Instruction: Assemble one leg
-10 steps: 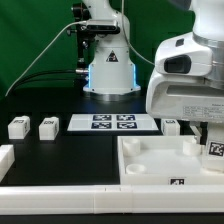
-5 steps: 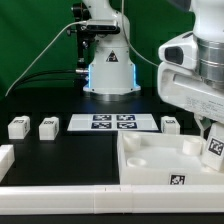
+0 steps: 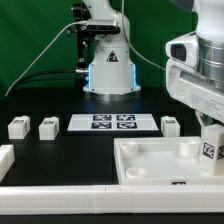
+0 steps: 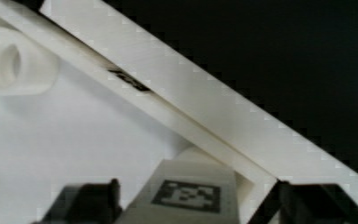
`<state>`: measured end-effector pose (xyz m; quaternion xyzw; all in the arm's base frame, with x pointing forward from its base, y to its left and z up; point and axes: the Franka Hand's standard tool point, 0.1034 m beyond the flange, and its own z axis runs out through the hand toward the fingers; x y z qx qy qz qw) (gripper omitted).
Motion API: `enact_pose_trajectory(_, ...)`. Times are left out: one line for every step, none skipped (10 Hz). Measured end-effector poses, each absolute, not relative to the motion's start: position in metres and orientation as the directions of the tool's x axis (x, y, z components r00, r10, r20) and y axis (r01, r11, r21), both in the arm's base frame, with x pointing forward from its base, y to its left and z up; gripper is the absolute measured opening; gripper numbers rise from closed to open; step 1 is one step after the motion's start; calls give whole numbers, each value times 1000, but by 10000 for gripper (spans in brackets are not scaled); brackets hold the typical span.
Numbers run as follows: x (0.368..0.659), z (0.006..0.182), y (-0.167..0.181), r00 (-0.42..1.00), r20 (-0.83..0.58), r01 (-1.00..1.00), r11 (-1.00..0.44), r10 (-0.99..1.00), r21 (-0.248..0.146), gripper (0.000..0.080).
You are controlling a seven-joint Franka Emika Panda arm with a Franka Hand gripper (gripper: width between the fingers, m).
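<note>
My gripper (image 3: 210,150) is at the exterior view's right, shut on a white leg (image 3: 209,151) with a square tag, standing in a corner socket at the right side of the large white tray (image 3: 150,160). In the wrist view the held leg (image 4: 197,193) sits between my two dark fingers (image 4: 91,200), its end in the tray's corner socket beside the rim (image 4: 194,95). Three more legs lie on the black table: two at the left (image 3: 17,127) (image 3: 47,127) and one behind the tray (image 3: 170,125).
The marker board (image 3: 111,122) lies mid-table in front of the robot base (image 3: 108,70). A white ledge (image 3: 60,200) runs along the front edge, with a white block (image 3: 5,157) at its left. A round socket (image 4: 7,60) shows in the tray corner.
The arm has moved slightly toward the exterior view's right, turning the leg in the tray's socket. The tray has shifted a little toward the exterior view's left.
</note>
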<state>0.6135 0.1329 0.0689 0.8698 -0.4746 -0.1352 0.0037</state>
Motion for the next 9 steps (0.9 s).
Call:
enact_pose_trajectory(613, 69, 134, 559, -238, -794, -595, -794, 123, 530)
enact_pose_trajectory(613, 68, 133, 682, -255, -691, -719, -685, 83, 625)
enact_pose_trajectory(613, 67, 133, 774, -265, -585, -809, -575, 46, 642)
enact_pose_trajectory(613, 67, 133, 831, -268, -502, -865, -488, 19, 642)
enact_pose_trajectory(612, 66, 132, 903, -267, -355, -935, -336, -26, 648)
enact_pose_trajectory(611, 65, 132, 945, -261, -221, -973, -198, -64, 648)
enact_pose_trajectory(611, 63, 131, 966, -250, -93, -991, -66, -98, 649)
enact_pose_trajectory(611, 62, 130, 970, -233, 32, -991, 62, -130, 649)
enact_pose_trajectory(611, 61, 129, 963, -220, 126, -980, 158, -153, 649)
